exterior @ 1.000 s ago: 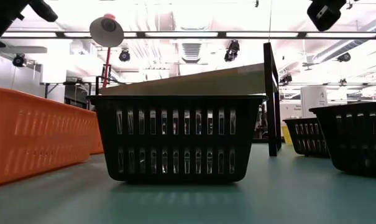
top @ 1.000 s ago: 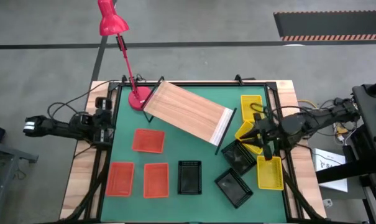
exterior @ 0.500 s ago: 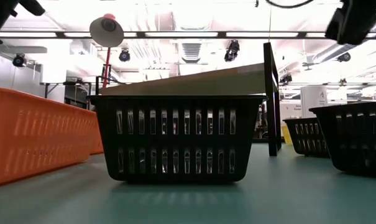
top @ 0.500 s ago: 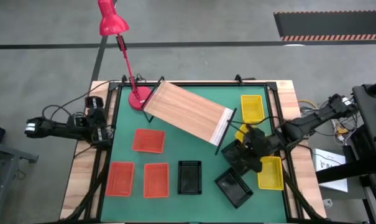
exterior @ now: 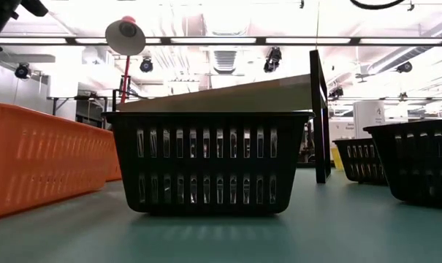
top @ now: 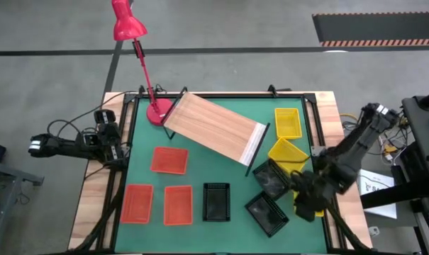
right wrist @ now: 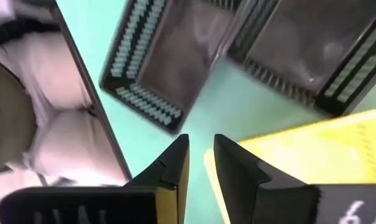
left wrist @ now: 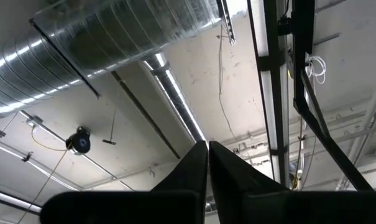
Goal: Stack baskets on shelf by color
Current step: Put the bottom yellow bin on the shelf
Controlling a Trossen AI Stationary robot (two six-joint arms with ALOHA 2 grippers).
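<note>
The light-wood shelf (top: 214,133) stands slantwise on the green mat. Red-orange baskets (top: 169,160) (top: 137,203) (top: 178,205) lie near left. Black baskets (top: 216,201) (top: 271,177) (top: 266,212) lie near right. One yellow basket (top: 287,122) lies at the far right and another (top: 288,151) sits by the shelf's end. My right gripper (top: 301,203) hangs open over the corner of a third yellow basket (right wrist: 299,155), touching nothing that I can see. My left gripper (left wrist: 207,148) is shut and points up at the ceiling, off the table's left edge.
A red desk lamp (top: 156,112) stands at the shelf's far left end. The black table frame (right wrist: 94,118) runs close beside my right gripper. In the low view a black basket (exterior: 206,161) fills the middle, with a red-orange basket (exterior: 38,164) on its left.
My right gripper has swung from above the yellow basket by the shelf's end toward the table's near right corner, turning as it went, and now hangs over the near-right yellow basket. The baskets and the shelf have kept still.
</note>
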